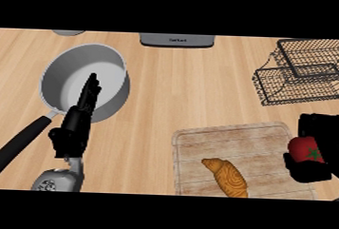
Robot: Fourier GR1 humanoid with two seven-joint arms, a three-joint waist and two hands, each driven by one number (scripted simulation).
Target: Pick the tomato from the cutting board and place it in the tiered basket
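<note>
Our right robot hand (310, 172) is clenched around the tomato (306, 150) at the view's right edge, with black fingers curled above and below it. We see the tomato as a smooth, glossy red round with a small green star of a stem facing us. It sits in that grasp over the right rim of the cutting board (221, 142), a pale rectangular slab with rounded corners and fine streaked grain. We cannot tell whether the tomato touches the board or is held clear of it.

On the board's lower middle lies a croissant (226, 178), golden brown, ridged and curved, well apart from the tomato. The tiered basket (303, 73) stands beyond the board toward the upper right, built of thin dark wire mesh in boxy tiers, well apart from the tomato. Its right side is cut off by the view's edge, as is much of our right robot hand.

Our left robot hand (72, 129) shows at the left, released, its fingers straight and pointing up. It overlaps a round grey metal pan (69, 72) whose long black handle (17, 146) runs to the lower left; whether the hand touches the pan we cannot tell. The tabletop (180, 88) is light wood with a long straight grain. At the top edge a grey boxy appliance (177, 39) is cut off, its label too small to read.
</note>
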